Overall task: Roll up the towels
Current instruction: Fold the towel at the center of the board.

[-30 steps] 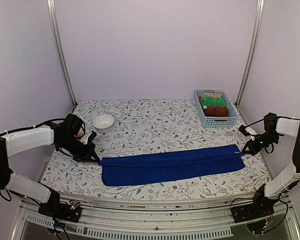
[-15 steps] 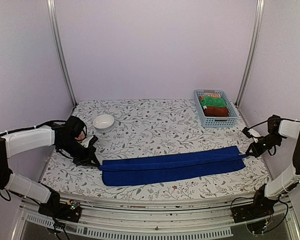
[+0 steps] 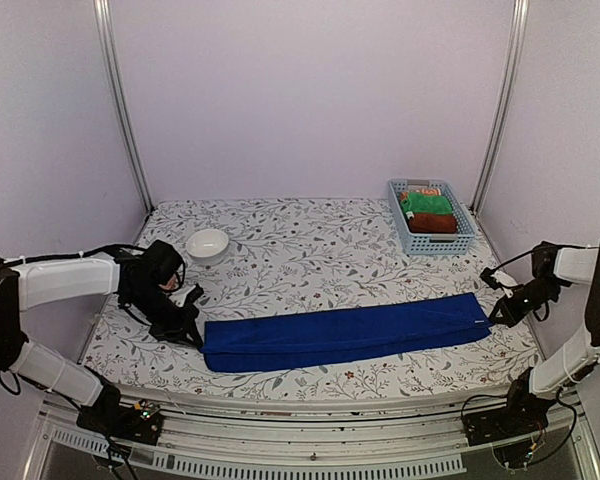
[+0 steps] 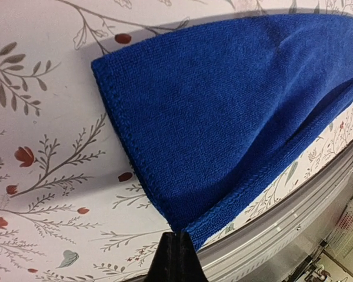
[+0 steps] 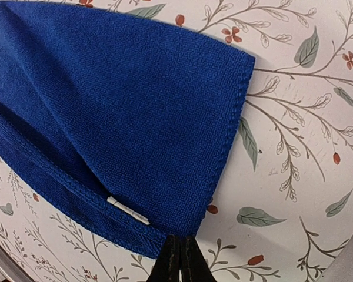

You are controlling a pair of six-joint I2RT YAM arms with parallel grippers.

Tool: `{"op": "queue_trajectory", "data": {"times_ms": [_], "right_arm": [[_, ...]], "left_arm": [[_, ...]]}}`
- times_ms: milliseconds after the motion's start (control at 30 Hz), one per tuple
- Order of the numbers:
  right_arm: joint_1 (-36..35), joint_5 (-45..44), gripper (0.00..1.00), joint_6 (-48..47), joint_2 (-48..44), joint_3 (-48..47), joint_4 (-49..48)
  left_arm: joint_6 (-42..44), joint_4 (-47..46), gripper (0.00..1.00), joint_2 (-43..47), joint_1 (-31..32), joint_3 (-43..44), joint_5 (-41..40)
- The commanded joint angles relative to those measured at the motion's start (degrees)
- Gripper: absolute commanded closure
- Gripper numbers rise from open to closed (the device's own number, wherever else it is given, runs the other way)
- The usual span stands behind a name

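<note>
- Floral tabletop (image 3: 310, 250) gives you open room behind the blue towel (image 3: 345, 335).
- Left gripper (image 3: 192, 328), closed, pinches its left-end corner.
- Right gripper (image 3: 494, 317), closed, pinches its right-end corner.

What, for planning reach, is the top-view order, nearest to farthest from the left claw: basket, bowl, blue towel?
1. blue towel, its left end pinched in the left claw.
2. white bowl, left side, behind it.
3. basket, far right corner.

Matt fuzzy blue towel (image 3: 345, 336), stitched hem; smooth printed table cover (image 3: 310, 250), glossy bowl (image 3: 207, 243), plastic basket (image 3: 435, 243)
</note>
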State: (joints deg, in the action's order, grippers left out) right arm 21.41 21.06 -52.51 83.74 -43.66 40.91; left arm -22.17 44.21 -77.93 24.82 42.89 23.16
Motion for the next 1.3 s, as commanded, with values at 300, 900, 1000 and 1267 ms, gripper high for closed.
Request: {"op": "queue_trajectory", "data": {"times_ms": [300,900,1000,1267], "right_arm": [[1.1,-6.2,0.83,-5.5,-6.6,8.6,-1.3],[-3.7,6.0,0.68,-2.0,-7.5,-6.4,10.4],[-5.3,7.0,0.68,-1.1,-6.8,-6.4,9.3],[-20.8,8.0,0.69,8.2,-0.7,-9.7,3.3]], "left_arm": [[-2.0,7.2,0.82,7.2,1.9,0.6,-5.6],[-0.1,7.6,0.84,5.8,2.5,9.0,-6.9],[-1.0,7.4,0.84,8.5,2.4,6.7,-4.8],[-4.2,11.0,0.85,7.6,3.5,-1.6,-4.7]]}}
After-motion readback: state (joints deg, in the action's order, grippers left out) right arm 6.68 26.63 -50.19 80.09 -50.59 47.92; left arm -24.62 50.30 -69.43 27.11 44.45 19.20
